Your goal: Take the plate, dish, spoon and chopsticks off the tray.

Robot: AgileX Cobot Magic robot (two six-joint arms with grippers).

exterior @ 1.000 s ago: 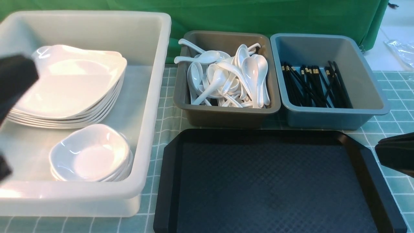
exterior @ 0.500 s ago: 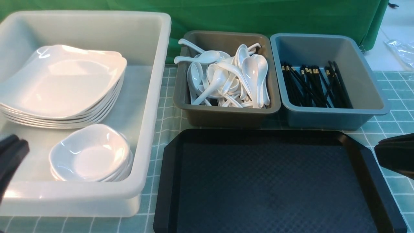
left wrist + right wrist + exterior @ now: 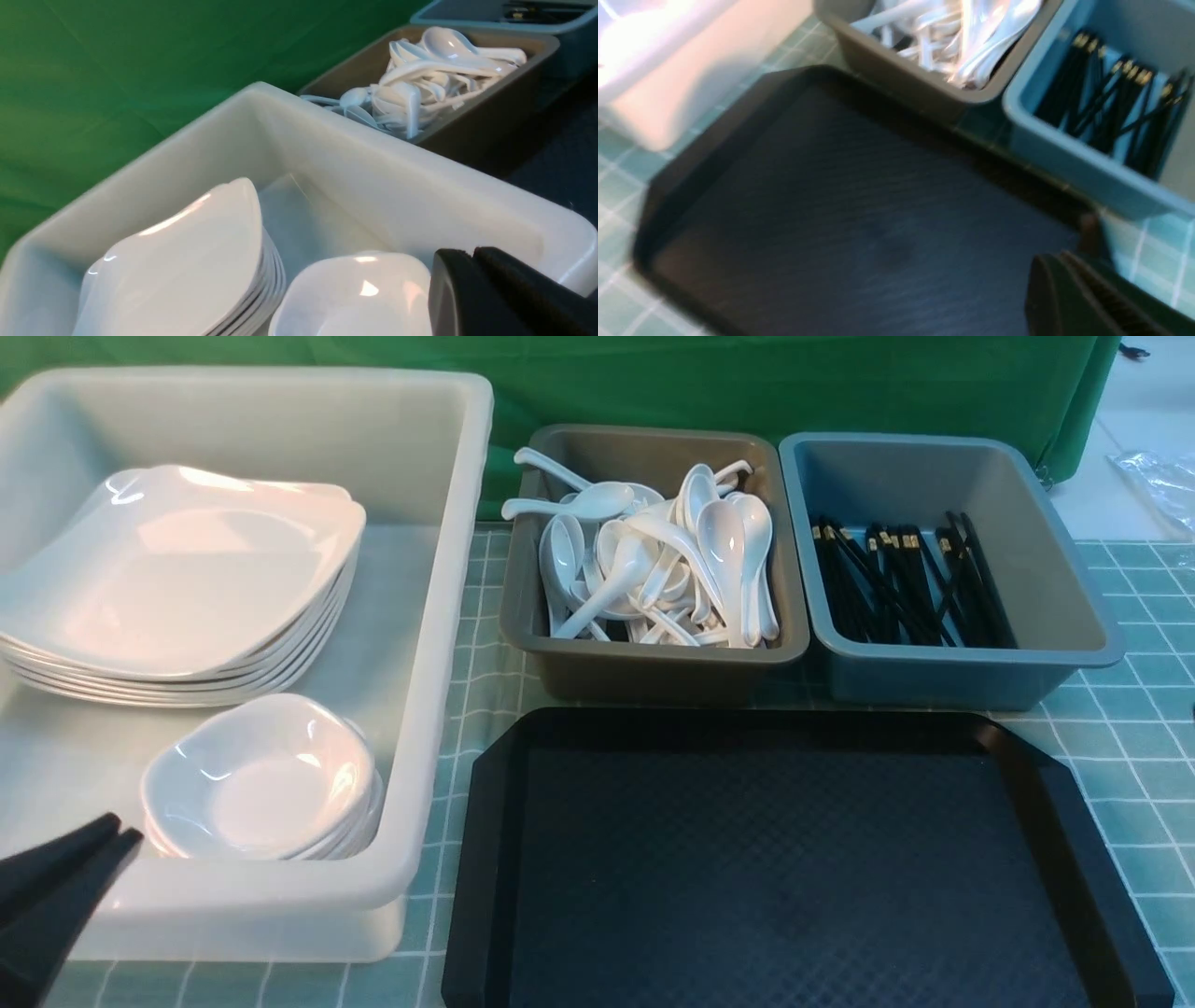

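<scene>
I see the tray [image 3: 803, 868] bare on the counter [image 3: 1120, 728]. Plate [image 3: 177, 583] and dish [image 3: 261, 779] top stacks in the tub [image 3: 439, 616]. Spoons [image 3: 653, 560] and chopsticks [image 3: 910, 583] fill the bins. My left end effector [image 3: 117, 831] is closed, empty; my right end effector [image 3: 1057, 261] too.

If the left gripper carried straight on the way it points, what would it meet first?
The left gripper, jaws shut, points into the tub at the stack of small dishes. It would probably touch the top dish's near rim first, though depth is unclear.
</scene>
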